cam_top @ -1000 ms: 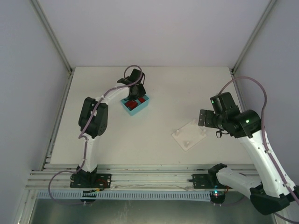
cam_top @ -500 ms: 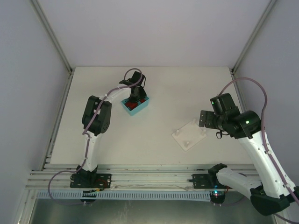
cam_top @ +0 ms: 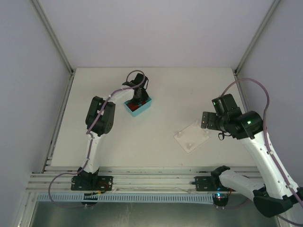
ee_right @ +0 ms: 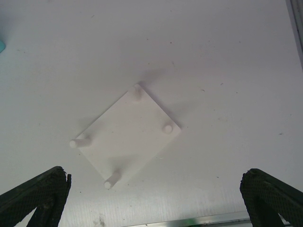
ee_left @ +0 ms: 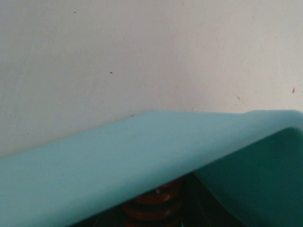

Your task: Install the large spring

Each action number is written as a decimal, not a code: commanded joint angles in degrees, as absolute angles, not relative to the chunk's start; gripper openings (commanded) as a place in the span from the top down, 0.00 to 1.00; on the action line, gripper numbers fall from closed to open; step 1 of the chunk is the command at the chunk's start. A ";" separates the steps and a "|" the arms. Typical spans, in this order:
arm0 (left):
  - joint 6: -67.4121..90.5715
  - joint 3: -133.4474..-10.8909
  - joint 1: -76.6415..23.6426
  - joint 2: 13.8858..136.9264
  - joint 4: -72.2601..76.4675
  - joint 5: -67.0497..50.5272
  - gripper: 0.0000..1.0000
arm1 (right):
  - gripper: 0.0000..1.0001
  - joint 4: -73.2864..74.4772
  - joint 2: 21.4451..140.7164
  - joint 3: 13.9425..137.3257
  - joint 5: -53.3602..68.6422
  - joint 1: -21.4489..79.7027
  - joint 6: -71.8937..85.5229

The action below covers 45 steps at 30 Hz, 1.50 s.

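Down inside the teal bin (cam_top: 143, 110), the left claw (cam_top: 138, 97) is sunk among red parts. Its fingers are still partly parted. Its wrist camera sees the bin's wall right in front and, just below that wall, the red coils of the large spring (ee_left: 154, 205). The right claw (ee_right: 152, 175) hangs wide open above the desk (ee_right: 227, 56), with the white four-pegged plate (ee_right: 128, 137) lying beneath it, between its two fingers.
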<state>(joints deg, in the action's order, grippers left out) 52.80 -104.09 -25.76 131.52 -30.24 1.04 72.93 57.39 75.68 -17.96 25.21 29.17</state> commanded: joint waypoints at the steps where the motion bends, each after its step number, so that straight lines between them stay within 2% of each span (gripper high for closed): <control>1: 51.88 -104.62 -25.94 134.40 -32.63 1.83 0.72 | 0.01 73.55 57.39 76.24 -18.54 25.42 29.77; 8: 47.70 -107.77 -25.60 130.76 -35.30 4.91 0.82 | 0.01 72.89 58.23 77.14 -18.40 25.48 30.16; 20: 38.91 -102.67 -25.40 117.25 -32.60 6.77 0.85 | 0.01 71.90 59.68 79.70 -16.63 25.40 33.12; 25: 29.84 -94.29 -25.49 109.55 -22.80 2.01 0.86 | 0.01 73.65 64.21 85.42 -15.19 25.27 35.62; 32: 19.09 -82.27 -25.49 101.79 -7.72 -12.91 0.88 | 0.01 80.62 73.80 96.78 -1.48 21.27 37.51; 37: 12.43 -75.42 -26.96 98.56 0.27 -23.78 0.88 | 0.11 81.08 78.26 100.28 8.82 18.07 33.93; 41: 2.22 -70.21 -31.30 94.45 6.45 -24.91 0.87 | 0.24 81.04 82.93 103.06 16.91 17.25 28.81; 45: -5.38 -62.19 -37.28 87.88 18.66 -21.68 0.85 | 0.33 79.98 87.84 106.07 26.37 17.23 24.81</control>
